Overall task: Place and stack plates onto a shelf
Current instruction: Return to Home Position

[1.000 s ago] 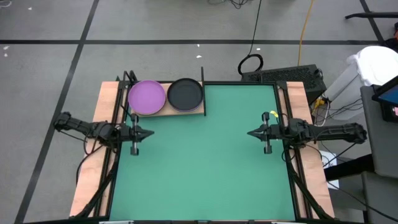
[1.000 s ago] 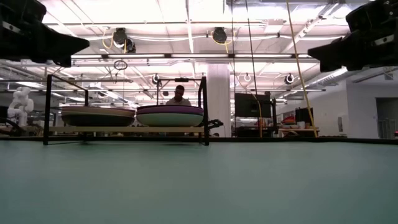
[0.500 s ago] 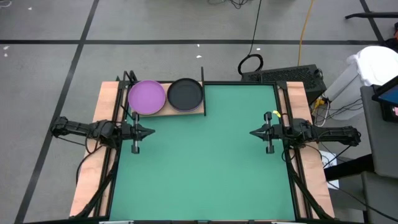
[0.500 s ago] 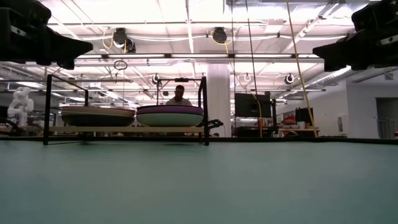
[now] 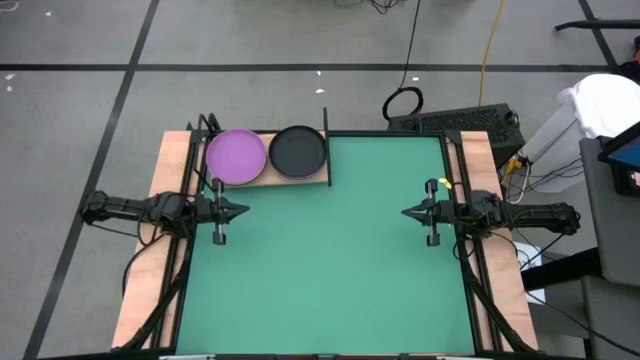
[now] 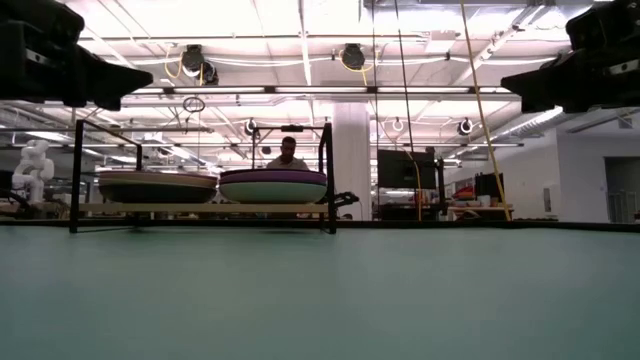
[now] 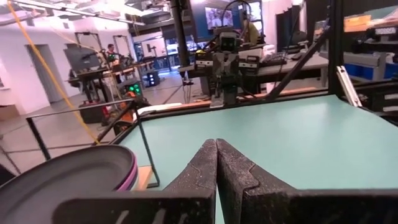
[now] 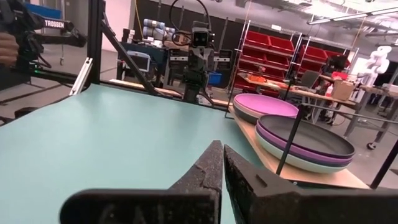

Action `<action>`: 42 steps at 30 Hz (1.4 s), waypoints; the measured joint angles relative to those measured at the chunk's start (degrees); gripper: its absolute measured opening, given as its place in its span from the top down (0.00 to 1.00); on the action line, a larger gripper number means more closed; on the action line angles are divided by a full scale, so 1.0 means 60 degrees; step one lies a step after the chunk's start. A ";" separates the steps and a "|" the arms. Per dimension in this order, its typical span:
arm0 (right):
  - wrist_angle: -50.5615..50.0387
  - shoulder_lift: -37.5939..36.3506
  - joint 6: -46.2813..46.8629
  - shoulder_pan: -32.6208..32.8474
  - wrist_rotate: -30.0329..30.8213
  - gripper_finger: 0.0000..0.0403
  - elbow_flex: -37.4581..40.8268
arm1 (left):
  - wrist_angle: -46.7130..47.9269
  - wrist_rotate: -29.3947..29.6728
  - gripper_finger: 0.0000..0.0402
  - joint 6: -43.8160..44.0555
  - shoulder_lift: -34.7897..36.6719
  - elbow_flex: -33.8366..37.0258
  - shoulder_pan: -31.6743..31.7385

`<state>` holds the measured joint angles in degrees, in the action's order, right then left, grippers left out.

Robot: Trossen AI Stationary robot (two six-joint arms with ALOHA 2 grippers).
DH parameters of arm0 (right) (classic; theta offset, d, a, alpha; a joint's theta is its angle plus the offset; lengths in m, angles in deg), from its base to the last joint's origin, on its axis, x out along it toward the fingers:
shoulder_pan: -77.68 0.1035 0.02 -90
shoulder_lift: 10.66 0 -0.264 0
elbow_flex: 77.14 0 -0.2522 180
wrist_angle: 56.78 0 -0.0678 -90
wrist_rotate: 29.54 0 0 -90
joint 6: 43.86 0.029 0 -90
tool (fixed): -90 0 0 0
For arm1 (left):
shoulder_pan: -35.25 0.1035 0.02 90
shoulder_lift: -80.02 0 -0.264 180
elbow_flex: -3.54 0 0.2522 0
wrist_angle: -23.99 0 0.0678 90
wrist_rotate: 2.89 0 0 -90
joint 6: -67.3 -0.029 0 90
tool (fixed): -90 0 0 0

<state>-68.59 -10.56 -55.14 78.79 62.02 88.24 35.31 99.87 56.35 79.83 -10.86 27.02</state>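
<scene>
All plates (image 5: pixel 236 157) sit stacked on shelf (image 5: pixel 268 181), just beyond left pincer (image 5: pixel 243 211); stacking looks done. Right pincer (image 5: pixel 406 213) opposite; both closed, empty.

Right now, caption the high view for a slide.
Purple plate and black plate on the shelf; left tool and right tool shut over mat.

- High view: far overhead, straight down on the whole worktop (image 5: pixel 330 260).
- Low view: worktop height, level toward the shelf (image 6: pixel 200 208) and room.
- Wrist views: close behind left hand (image 7: pixel 216 162) and right hand (image 8: pixel 222 165), facing each other across the worktop; both catch the shelf.
</scene>
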 joint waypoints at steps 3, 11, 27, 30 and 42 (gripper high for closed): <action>-0.0024 0.0000 -0.0053 0.0000 0.0007 1.00 0.0000 | 0.0037 -0.0253 1.00 -0.0094 0.0000 0.0004 0.0129; -0.0062 0.0000 -0.0489 0.0003 0.0183 1.00 0.0000 | 0.0068 -0.0454 1.00 0.0184 0.0000 0.0004 0.0750; -0.0005 0.0000 -0.0710 -0.0001 0.0707 1.00 0.0000 | 0.0141 -0.0854 1.00 0.0649 0.0000 0.0004 0.0877; -0.0022 0.0000 -0.0632 -0.0001 0.0169 1.00 0.0000 | 0.0173 -0.1033 1.00 0.0638 0.0000 0.0004 0.0877; -0.0025 0.0000 -0.0383 -0.0001 -0.0023 1.00 0.0000 | 0.0272 -0.2066 1.00 0.0892 -0.0004 0.0016 0.1796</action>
<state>-68.74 -10.56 -57.44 78.79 61.89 88.24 36.94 87.48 61.70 79.81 -10.76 37.80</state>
